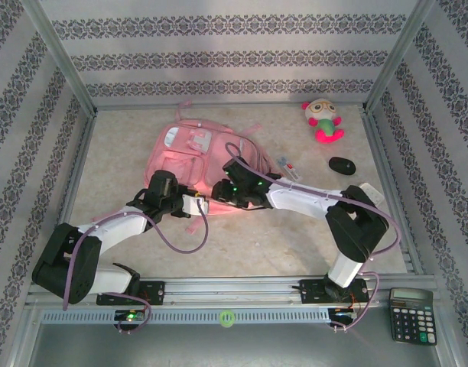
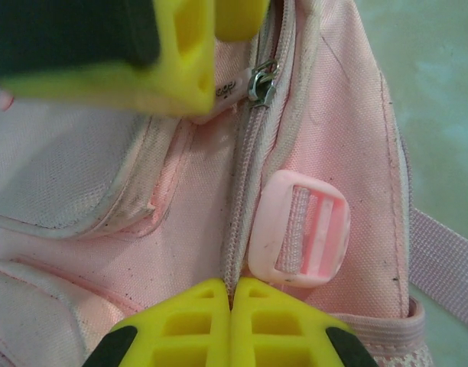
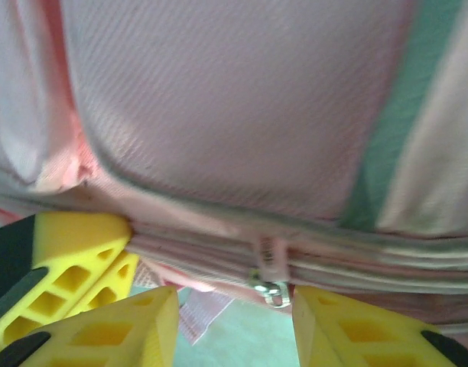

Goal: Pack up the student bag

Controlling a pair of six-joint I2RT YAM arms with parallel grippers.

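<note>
Your left end effector nearest lens: fingers shut tight, zip seam of student bag running into pinch. Judged: anchoring fabric beside pink buckle so zip stays taut.

Student bag flat, pockets up, mid-desk toward back wall.

Right end effector part open, fingers straddling metal zip pull, nothing gripped yet. Likely placed to close on pull, draw zip open.

Plush toy, small black object lie right of bag, probably awaiting packing. Calculator near right corner, by arm rail.

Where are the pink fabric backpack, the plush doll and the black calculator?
Pink fabric backpack [image 1: 185, 142], top view, front pocket.
White-and-pink plush doll [image 1: 322, 112], top view, face.
Black calculator [image 1: 411, 321], top view, keypad.
</note>
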